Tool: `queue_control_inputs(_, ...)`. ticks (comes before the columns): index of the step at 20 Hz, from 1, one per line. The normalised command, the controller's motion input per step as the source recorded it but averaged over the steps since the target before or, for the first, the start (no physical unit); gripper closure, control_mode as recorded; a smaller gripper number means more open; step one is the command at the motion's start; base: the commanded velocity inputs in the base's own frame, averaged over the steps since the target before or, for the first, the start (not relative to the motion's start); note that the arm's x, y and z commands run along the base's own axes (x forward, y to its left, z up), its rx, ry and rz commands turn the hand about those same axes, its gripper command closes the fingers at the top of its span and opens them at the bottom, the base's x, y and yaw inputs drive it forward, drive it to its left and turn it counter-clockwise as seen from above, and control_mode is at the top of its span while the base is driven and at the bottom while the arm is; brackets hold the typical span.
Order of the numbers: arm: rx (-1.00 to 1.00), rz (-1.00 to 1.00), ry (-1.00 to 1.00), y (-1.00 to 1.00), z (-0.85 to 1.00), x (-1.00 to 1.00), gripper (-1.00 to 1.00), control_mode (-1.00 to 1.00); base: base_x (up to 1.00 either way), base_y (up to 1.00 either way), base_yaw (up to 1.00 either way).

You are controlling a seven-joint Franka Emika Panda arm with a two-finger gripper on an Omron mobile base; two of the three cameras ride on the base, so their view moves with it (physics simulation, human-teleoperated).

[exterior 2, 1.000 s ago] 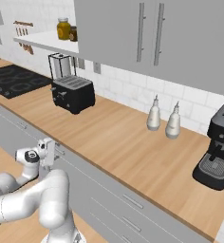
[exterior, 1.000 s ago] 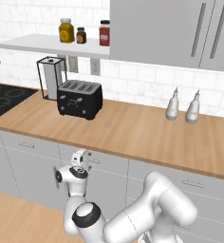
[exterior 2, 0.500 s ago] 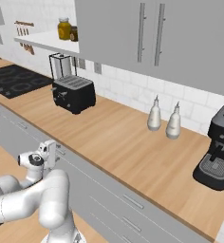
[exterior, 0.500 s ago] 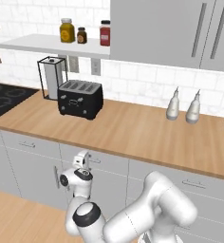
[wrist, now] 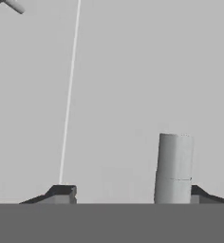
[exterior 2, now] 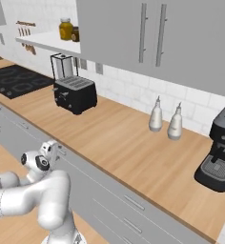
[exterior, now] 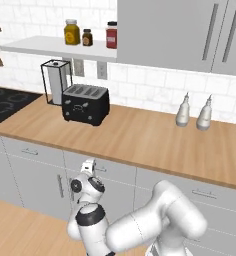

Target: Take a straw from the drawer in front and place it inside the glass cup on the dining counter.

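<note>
While the hand gapes around one drawer handle, two bottles, one toaster

The arm has pushed forward and a little to the right, so the gripper now sits right at the grey drawer front under the wooden counter edge, beside its silver handle. A second ago it hung farther back. Its fingers are still wide open.
</note>
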Motion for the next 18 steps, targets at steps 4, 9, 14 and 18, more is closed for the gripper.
queue_control_inputs(4, 0.14, 0.03, 0.35, 0.11, -0.69, 0.02, 1.0, -1.0, 0.0, 0.0, 0.0)
queue_control_inputs(9, 0.07, 0.01, 0.34, 0.73, -0.86, -0.03, 1.0, -1.0, 0.0, 0.0, 0.0)
queue_control_inputs(14, 0.04, 0.08, 0.23, 1.0, -0.98, -0.64, 1.0, -1.0, 0.0, 0.0, 0.0)
queue_control_inputs(18, 0.04, 0.05, 0.23, 1.0, -0.89, -1.0, 1.0, -1.0, 0.0, 0.0, 0.0)
